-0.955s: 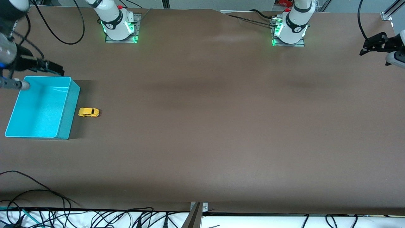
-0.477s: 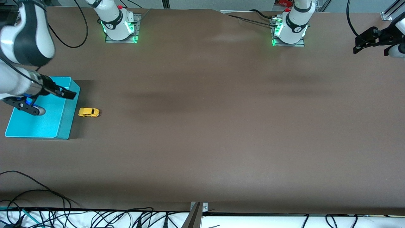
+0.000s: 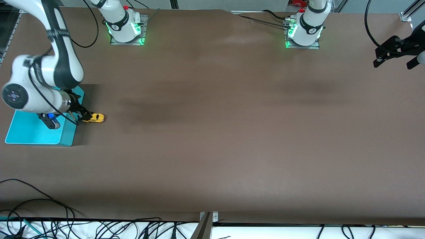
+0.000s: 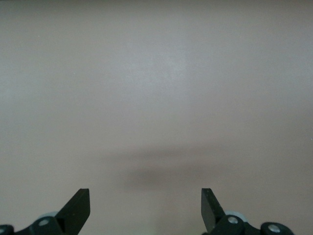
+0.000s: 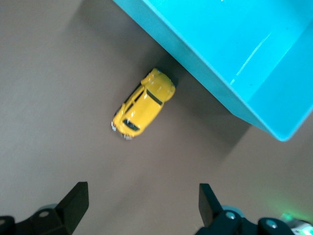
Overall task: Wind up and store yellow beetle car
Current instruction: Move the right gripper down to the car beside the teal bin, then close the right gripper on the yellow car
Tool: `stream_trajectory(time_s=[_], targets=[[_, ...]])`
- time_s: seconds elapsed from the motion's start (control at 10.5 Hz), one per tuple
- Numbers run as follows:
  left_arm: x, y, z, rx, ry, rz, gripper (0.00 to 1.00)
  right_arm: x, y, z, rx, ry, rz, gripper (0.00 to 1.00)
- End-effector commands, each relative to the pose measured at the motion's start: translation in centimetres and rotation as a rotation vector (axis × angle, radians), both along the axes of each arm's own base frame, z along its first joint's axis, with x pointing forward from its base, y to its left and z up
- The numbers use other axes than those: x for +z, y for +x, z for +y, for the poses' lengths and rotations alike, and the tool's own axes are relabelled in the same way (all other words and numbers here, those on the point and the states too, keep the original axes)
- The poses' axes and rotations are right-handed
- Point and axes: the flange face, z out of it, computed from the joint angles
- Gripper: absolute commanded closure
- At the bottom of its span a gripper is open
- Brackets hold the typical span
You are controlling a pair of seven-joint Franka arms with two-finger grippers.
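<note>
The yellow beetle car (image 3: 96, 117) stands on the brown table, close beside the turquoise bin (image 3: 68, 132), toward the right arm's end. My right gripper (image 3: 85, 115) is open and empty, still well above the table at the car's bin-side end. In the right wrist view the car (image 5: 143, 104) lies apart from my open gripper (image 5: 143, 203), next to the bin's wall (image 5: 205, 63). My left gripper (image 3: 394, 51) waits open and empty, up over the left arm's end of the table. The left wrist view shows that gripper (image 4: 145, 203) over bare table only.
The arm bases (image 3: 125, 28) (image 3: 304, 31) stand along the table's edge farthest from the front camera. Loose cables (image 3: 66, 225) and a metal bracket (image 3: 207, 219) lie at the edge nearest that camera. The right arm's wrist (image 3: 40, 83) hangs over the bin.
My right arm has swung from over the bin's corner down and across to the car. My left gripper has shifted slightly at its end of the table. The car has not moved.
</note>
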Motion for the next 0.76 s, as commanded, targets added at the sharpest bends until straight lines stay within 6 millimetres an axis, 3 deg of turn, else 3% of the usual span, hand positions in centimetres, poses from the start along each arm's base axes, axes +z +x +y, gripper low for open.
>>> stream_trajectory(time_s=[0.0,0.19,0.67], targets=[[-0.7,0.8,1.6,0.04,-0.018,-0.012,0.0,-2.8,-1.3,-3.6,-0.086,-0.019,-0.077,0.0],[-0.6,1.0,2.1,0.052,-0.014,-0.009,0.0,-5.1,-2.2,-5.3,-0.206,-0.046,-0.201,0.0],[-0.3,0.5,2.2,0.072,-0.014,0.014,0.0,-8.6,-4.1,-5.1,-0.489,-0.088,-0.276,0.0]])
